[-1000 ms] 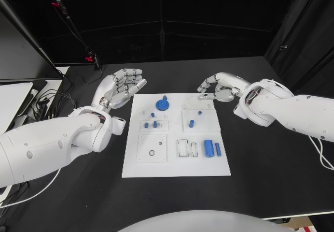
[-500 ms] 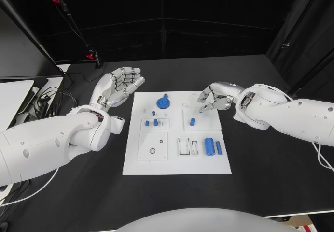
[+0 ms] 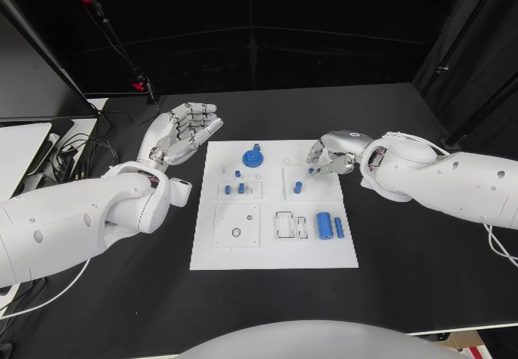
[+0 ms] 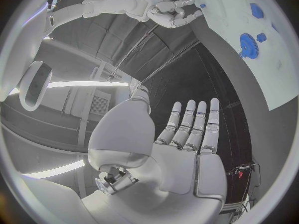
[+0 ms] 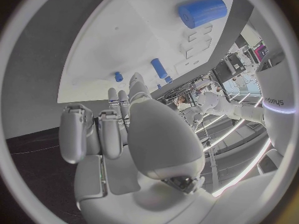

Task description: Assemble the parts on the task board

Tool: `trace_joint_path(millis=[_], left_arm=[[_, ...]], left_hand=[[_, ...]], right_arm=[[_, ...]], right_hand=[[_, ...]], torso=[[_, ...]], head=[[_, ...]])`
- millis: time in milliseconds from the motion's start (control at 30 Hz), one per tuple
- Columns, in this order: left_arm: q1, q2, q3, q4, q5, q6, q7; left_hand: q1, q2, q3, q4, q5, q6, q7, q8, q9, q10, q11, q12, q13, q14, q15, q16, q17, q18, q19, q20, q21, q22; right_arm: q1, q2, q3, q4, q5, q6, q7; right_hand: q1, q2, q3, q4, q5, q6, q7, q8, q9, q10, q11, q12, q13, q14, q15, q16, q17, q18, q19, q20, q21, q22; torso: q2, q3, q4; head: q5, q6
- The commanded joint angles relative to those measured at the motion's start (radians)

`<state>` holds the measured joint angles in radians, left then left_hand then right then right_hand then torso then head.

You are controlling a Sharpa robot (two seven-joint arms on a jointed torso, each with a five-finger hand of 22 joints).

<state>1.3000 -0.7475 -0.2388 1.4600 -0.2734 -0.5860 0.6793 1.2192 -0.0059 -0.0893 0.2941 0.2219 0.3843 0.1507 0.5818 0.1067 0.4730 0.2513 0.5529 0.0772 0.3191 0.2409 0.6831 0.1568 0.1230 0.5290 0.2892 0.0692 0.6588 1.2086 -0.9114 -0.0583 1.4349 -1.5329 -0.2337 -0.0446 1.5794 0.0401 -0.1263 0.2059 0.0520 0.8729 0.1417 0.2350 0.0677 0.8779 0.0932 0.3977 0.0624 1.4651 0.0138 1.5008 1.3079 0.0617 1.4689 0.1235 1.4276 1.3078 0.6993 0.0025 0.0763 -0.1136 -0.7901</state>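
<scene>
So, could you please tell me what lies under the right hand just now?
The right hand hovers over the task board's far right part, near a small blue peg. Whatever sits directly beneath its fingers is covered.

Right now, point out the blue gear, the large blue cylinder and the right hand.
blue gear [image 3: 253, 158]: head view, middle of its toothed disc.
large blue cylinder [image 3: 324, 226]: head view, middle of its side.
right hand [image 3: 329, 158]: head view, its middle.
</scene>
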Motion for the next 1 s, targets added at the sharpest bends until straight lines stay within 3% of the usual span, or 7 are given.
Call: trace_joint_path(millis=[33,300,700,833,1000], left_arm=[[0.001,-0.001,0.001,0.001,0.004,0.011,0.151],[0.001,-0.004,0.001,0.003,0.004,0.016,0.145],[0.001,-0.007,0.001,0.003,0.004,0.015,0.143],[0.001,-0.008,0.001,0.003,0.004,0.013,0.143],[0.001,-0.007,0.001,0.002,0.004,0.012,0.141]], left_hand=[[0.000,0.010,0.005,-0.001,0.010,-0.009,0.140,0.007,-0.002,-0.009,-0.002,0.006,-0.002,-0.005,0.001,0.009,-0.003,-0.011,0.001,0.000,0.004,-0.002],[0.009,0.020,0.003,-0.002,0.028,-0.008,0.139,0.016,-0.006,-0.010,-0.002,0.016,-0.006,0.003,-0.001,0.022,-0.011,-0.009,0.009,-0.001,0.008,-0.005],[0.009,0.021,0.002,-0.001,0.029,-0.009,0.139,0.017,-0.007,-0.010,-0.003,0.017,-0.006,0.003,-0.001,0.023,-0.013,-0.009,0.010,-0.001,0.009,-0.005],[0.009,0.022,0.001,-0.001,0.030,-0.010,0.139,0.017,-0.008,-0.010,-0.003,0.019,-0.006,0.004,-0.001,0.024,-0.014,-0.008,0.011,-0.001,0.009,-0.006],[0.009,0.024,0.001,-0.002,0.031,-0.012,0.139,0.017,-0.009,-0.009,-0.003,0.020,-0.007,0.004,-0.002,0.026,-0.015,-0.008,0.011,-0.001,0.009,-0.006]], right_arm=[[0.001,0.005,0.001,0.002,-0.055,-0.001,-0.041],[-0.001,0.020,0.001,-0.005,-0.068,0.005,-0.074],[-0.004,0.045,0.001,-0.011,-0.102,0.037,-0.132],[-0.005,0.050,0.001,-0.014,-0.105,0.050,-0.146],[-0.007,0.055,0.001,-0.016,-0.108,0.069,-0.161]], right_hand=[[0.014,0.003,0.011,0.001,-0.004,0.012,0.002,-0.009,-0.002,0.019,0.002,-0.011,-0.001,0.060,-0.002,-0.001,0.012,-0.014,-0.001,-0.006,-0.003,0.131],[0.024,0.005,0.022,0.006,-0.004,0.020,0.008,-0.024,-0.002,0.045,0.006,-0.034,-0.001,0.060,0.005,-0.001,0.011,-0.014,-0.003,0.000,-0.003,0.132],[0.038,0.008,0.037,0.018,-0.004,0.043,0.006,-0.041,-0.001,0.095,0.005,-0.074,-0.002,0.059,0.006,-0.003,0.004,-0.012,-0.007,0.003,-0.007,0.130],[0.049,0.009,0.044,0.020,-0.004,0.052,0.004,-0.044,-0.001,0.108,0.003,-0.088,-0.002,0.058,0.004,-0.004,-0.001,-0.011,-0.009,0.002,-0.009,0.128],[0.056,0.006,0.049,0.025,-0.004,0.060,0.003,-0.050,-0.001,0.124,0.001,-0.104,-0.002,0.057,0.003,-0.005,-0.003,-0.011,-0.010,0.001,-0.011,0.127]], torso=[[0.000,0.0001,0.0010],[0.000,-0.0008,-0.0002],[0.000,0.0000,0.0006],[0.000,-0.0003,0.0003],[-0.001,-0.0004,0.0002]], head=[[0.004,-0.001],[0.010,-0.006],[0.007,-0.010],[0.002,-0.006],[0.010,-0.014]])
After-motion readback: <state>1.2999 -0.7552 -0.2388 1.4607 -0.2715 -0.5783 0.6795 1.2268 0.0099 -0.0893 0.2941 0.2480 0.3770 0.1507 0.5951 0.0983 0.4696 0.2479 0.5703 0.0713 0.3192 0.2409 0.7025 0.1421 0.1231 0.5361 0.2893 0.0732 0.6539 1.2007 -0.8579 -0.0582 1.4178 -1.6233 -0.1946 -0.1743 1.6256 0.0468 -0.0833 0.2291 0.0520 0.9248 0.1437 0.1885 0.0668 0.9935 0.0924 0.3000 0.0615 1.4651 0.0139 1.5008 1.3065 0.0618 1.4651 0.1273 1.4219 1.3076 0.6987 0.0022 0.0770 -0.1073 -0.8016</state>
